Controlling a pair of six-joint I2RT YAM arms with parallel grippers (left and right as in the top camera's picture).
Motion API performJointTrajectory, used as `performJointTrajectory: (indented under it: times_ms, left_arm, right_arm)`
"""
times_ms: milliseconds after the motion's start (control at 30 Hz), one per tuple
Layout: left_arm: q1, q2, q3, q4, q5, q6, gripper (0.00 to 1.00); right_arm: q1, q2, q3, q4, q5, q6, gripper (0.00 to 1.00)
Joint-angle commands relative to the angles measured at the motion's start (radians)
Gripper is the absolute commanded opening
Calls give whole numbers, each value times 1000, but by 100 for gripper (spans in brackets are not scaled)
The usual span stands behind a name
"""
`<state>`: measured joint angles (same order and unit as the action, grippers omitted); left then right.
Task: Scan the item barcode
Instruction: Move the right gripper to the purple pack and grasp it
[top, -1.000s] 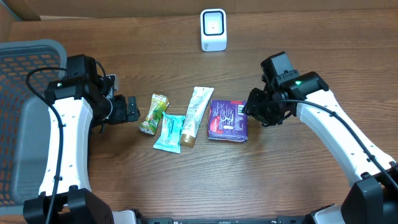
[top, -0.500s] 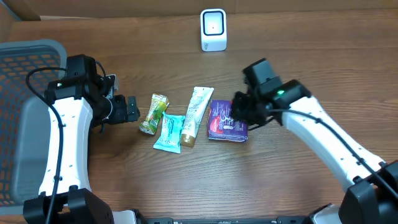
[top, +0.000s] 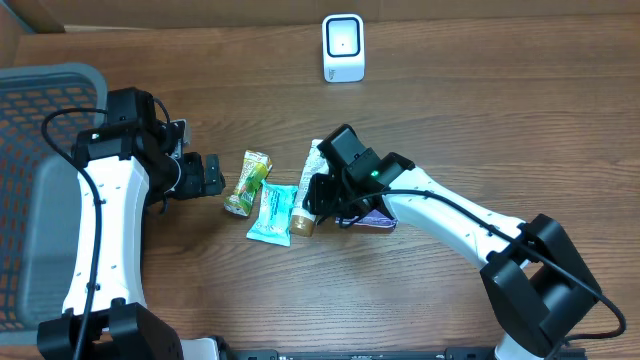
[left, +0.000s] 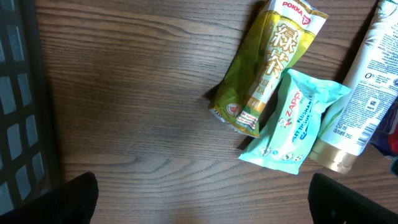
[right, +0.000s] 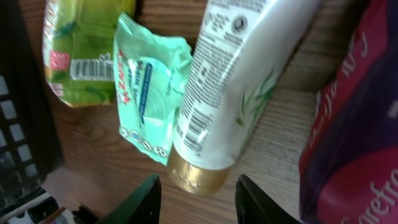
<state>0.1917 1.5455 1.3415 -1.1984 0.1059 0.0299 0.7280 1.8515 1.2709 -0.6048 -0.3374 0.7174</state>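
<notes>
Several items lie in a row mid-table: a green drink pack (top: 247, 182), a teal wipes pack (top: 272, 213), a white tube (top: 320, 165) with a gold cap, and a purple pack (top: 383, 218) mostly hidden under my right arm. The white scanner (top: 343, 47) stands at the back. My right gripper (top: 318, 197) hovers at the tube's cap end. In the right wrist view the right gripper (right: 199, 202) is open, its fingers either side of the gold cap (right: 198, 175) without touching it. My left gripper (top: 207, 175) is open, empty, left of the drink pack (left: 267, 68).
A grey mesh basket (top: 40, 120) fills the left edge of the table, just left of my left arm. The teal pack (right: 146, 93) lies against the tube (right: 230, 87) and overlaps the drink pack (right: 78, 50). The purple pack (right: 360, 137) sits right of the tube.
My right arm has swung left, from beside the purple pack to the tube's cap end, with its jaws narrowing. The left arm and the items have not moved.
</notes>
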Motion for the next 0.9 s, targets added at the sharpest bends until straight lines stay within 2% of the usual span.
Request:
performJointTrajectory:
  times_ms: [0,367,533,633,867]
  left_arm:
    - [4,6,6,3,18,16,100]
    - [4,6,6,3,17,16,99]
    - [4,6,6,3,17,16,100]
    - [4,6,6,3,18,16,100]
    - [4,6,6,3,17,16,100]
  right_arm:
    - [2,-7,0,-37,59,-15,41]
    - [-107,-7,5,-208,188,-72,44]
    - [-214,-7,35,-273,206,-119,44]
    - [-296,-7,49,-311,207,-146,48]
    - [-426,-7,51,-329,201,-185,51]
